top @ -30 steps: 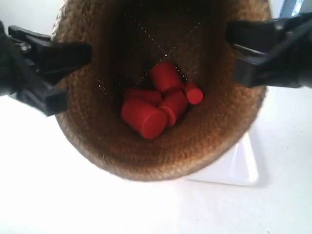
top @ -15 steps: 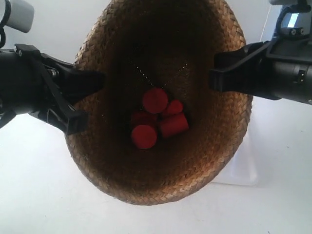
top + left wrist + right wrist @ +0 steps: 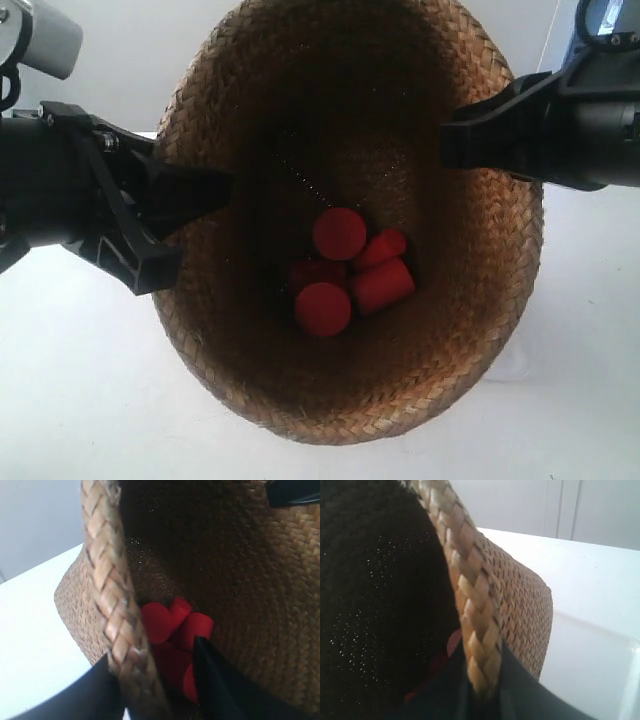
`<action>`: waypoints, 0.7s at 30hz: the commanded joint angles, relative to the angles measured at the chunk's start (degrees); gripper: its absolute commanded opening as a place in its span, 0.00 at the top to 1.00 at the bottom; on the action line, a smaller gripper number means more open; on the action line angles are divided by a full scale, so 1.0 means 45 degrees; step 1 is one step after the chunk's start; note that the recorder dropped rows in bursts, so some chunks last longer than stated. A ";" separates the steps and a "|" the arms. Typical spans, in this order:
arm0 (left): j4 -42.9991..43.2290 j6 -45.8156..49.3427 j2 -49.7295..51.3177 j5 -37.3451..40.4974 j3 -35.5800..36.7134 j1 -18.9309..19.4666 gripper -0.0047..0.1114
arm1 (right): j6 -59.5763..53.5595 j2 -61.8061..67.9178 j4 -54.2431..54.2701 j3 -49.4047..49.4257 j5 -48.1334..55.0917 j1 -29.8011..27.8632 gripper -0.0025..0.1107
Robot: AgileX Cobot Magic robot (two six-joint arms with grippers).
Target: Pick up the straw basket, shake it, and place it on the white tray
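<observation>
The straw basket (image 3: 420, 330) hangs in the air with its round mouth turned toward the exterior camera. Only the right gripper holds it by the braided rim. The arm at the exterior view's left has its gripper (image 3: 185, 230) partly open across the rim, one finger inside and one outside. The arm at the exterior view's right has its gripper (image 3: 470, 135) shut on the opposite rim. In the left wrist view my gripper (image 3: 150, 680) is open around the braid (image 3: 107, 590). In the right wrist view my gripper (image 3: 482, 680) pinches the braid. The white tray (image 3: 590, 665) lies below the basket, beside its wall; the exterior view shows only a corner of it.
Several red cylinders (image 3: 340, 235) lie loose in the bottom of the basket, also seen as red cylinders (image 3: 165, 622) from the left wrist. A white tabletop (image 3: 70, 390) lies under everything. A pale wall (image 3: 530, 505) stands behind.
The basket has dropped away from the exterior camera and shifted a little right. The red cylinders have tumbled into a new heap. The tray corner seen earlier is now partly covered.
</observation>
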 commanded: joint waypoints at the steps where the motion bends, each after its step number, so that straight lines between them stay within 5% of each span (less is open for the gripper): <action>1: -0.0185 -0.0483 -0.0121 0.0027 -0.0165 0.0140 0.43 | 0.0231 -0.0088 0.0064 -0.0257 -0.0746 0.0113 0.98; 4: -0.0185 -0.0539 -0.0121 -0.0081 -0.0165 0.0184 0.33 | 0.0460 0.0011 0.0064 -0.0257 -0.0931 0.0090 0.98; 13: -0.0053 -0.0057 -0.0852 -0.1080 -0.0165 0.0184 0.32 | 0.1856 0.0919 0.0064 -0.0347 -0.1883 -0.1041 0.98; 21: -0.0053 -0.0057 -0.1373 -0.1114 0.0019 0.0184 0.32 | 0.0615 0.2759 0.0007 -0.3926 0.3417 -0.2872 0.98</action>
